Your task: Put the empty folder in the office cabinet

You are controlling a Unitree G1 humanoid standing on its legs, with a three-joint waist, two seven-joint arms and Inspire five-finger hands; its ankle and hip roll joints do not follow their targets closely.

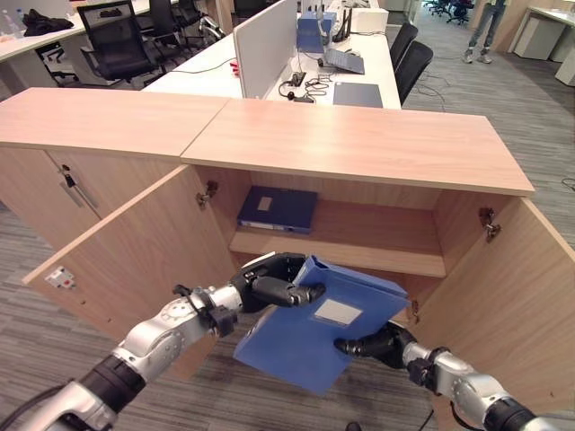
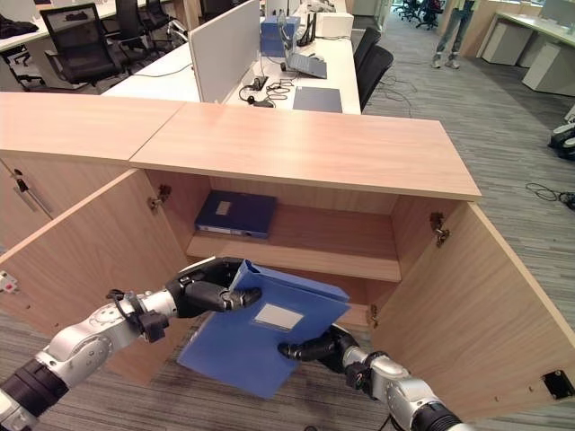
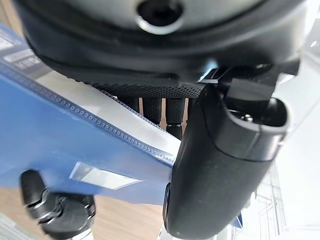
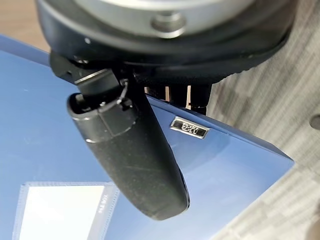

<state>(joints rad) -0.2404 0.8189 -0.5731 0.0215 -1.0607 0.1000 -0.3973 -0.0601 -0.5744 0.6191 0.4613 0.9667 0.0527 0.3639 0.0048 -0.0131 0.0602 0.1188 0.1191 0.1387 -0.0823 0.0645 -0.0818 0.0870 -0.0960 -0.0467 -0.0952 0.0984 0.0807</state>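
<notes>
Office desks and chairs stand behind the wooden office cabinet [image 1: 359, 144], whose two doors hang open. Inside, a dark blue binder [image 1: 278, 208] lies flat on the shelf [image 1: 377, 242]. The left hand holds the blue folder [image 1: 310, 346] in front of the opening, tilted, below shelf level, while the right hand closes around it. Left hand [image 1: 269, 283]: thumb on the folder's upper face, fingers curled beneath its top edge. Right hand [image 1: 377, 346]: still closing, thumb over the face beside the white label [image 1: 338, 312], fingers under the folder's edge.
</notes>
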